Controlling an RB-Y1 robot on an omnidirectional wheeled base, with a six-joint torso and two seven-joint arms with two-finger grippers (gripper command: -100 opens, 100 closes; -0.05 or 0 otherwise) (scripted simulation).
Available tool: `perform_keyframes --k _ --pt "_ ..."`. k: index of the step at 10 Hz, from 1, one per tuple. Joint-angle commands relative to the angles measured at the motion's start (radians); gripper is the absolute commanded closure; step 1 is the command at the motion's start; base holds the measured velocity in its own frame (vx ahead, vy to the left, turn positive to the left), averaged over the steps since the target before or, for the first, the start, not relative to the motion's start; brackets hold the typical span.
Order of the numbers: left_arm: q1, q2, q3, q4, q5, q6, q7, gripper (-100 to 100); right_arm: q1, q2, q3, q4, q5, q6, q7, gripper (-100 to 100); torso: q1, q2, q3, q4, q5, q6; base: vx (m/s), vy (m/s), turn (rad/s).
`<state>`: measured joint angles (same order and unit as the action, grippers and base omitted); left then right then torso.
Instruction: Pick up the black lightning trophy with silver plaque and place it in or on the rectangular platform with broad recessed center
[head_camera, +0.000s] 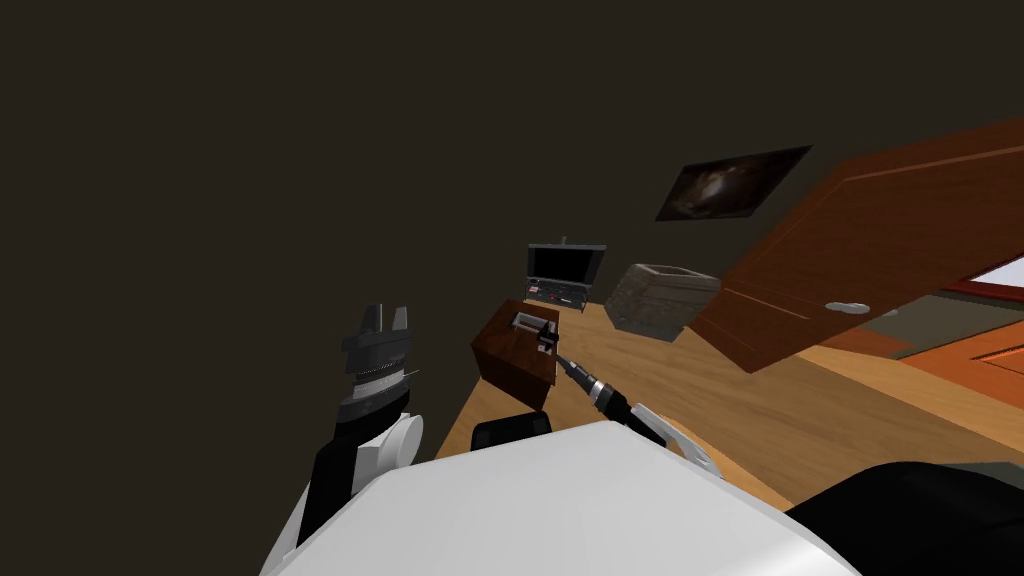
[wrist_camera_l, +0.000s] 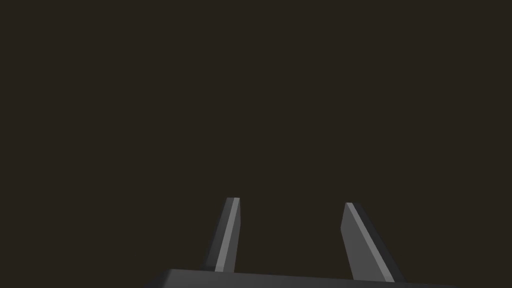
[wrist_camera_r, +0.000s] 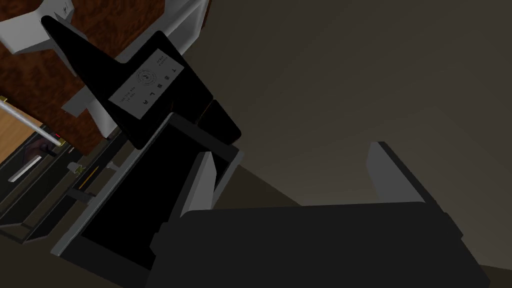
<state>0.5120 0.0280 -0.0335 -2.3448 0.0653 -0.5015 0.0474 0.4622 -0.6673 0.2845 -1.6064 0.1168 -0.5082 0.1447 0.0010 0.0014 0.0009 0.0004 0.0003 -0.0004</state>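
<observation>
The right hand (wrist_camera_r: 290, 150) reaches out over a brown wood-grain surface (head_camera: 510, 360). Its two fingers stand well apart and grip nothing. The black lightning trophy (wrist_camera_r: 172, 87) is just beyond one of those fingers, outside the gap between them and not touching either one. Its silver plaque (wrist_camera_r: 145, 85) faces the wrist camera, with small dark lettering on it.

The trophy's pointed end crosses the light grey rim of the rectangular platform (wrist_camera_r: 25, 35), which sits on top of the brown surface. From the head view the platform (head_camera: 530, 320) shows as a shallow grey frame around a darker recess, with the right hand (head_camera: 547, 340) at its near edge. I cannot tell whether the trophy's base sits in the recess or only leans across the rim.

Behind the surface stands a dark screen (head_camera: 565, 262) in a grey frame. Beside it, an open-topped grey-brown box (head_camera: 660, 298) rests on the wooden floor (head_camera: 760, 400); its inside is too dim to tell what it holds.

The left hand (head_camera: 385, 318) is raised at the robot's left, in front of a dark wall. In the left wrist view its fingers (wrist_camera_l: 227, 235) are parted, with nothing between them.
</observation>
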Motion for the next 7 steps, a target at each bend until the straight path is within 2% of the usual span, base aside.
perform_keyframes --k 1,2,3,4,5,6,7 --pt "0.000 0.000 0.000 0.000 0.000 0.000 0.000 0 -0.003 -0.015 0.016 0.050 0.013 -0.011 0.016 -100 0.000 0.000 0.000 0.000 0.000 0.000 -0.019 0.015 0.083" --pt "0.000 0.000 0.000 0.000 0.000 0.000 0.000 0 -0.003 -0.015 0.016 0.055 0.013 -0.011 0.016 -100 0.000 0.000 0.000 0.000 0.000 0.001 -0.007 0.007 -0.028" --pt "0.000 0.000 0.000 0.000 0.000 0.000 0.000 0 -0.016 -0.061 0.043 0.087 0.033 -0.028 0.031 -100 -0.001 -0.001 0.000 0.000 0.000 0.001 -0.013 0.025 0.163" --pt "0.000 0.000 0.000 0.000 0.000 0.000 0.000 0 -0.016 -0.061 0.043 0.108 0.033 -0.028 0.031 -100 0.000 -0.001 0.000 0.000 0.000 0.000 -0.013 0.021 0.136" --pt "0.000 0.000 0.000 0.000 0.000 0.000 0.000 0 -0.032 -0.107 0.071 0.143 0.054 -0.047 0.044 -100 0.000 -0.001 0.000 0.000 0.000 0.001 -0.014 0.034 0.242" --pt "0.000 0.000 0.000 0.000 0.000 0.000 0.000 0 -0.032 -0.107 0.071 0.181 0.054 -0.047 0.044 -100 0.001 -0.001 -0.001 0.000 0.000 0.000 -0.011 0.023 0.089" --pt "0.000 0.000 0.000 0.000 0.000 0.000 0.000 0 -0.032 -0.107 0.071 0.185 0.054 -0.047 0.044 -100 0.000 -0.001 0.000 0.000 0.000 0.001 -0.006 0.009 -0.041"
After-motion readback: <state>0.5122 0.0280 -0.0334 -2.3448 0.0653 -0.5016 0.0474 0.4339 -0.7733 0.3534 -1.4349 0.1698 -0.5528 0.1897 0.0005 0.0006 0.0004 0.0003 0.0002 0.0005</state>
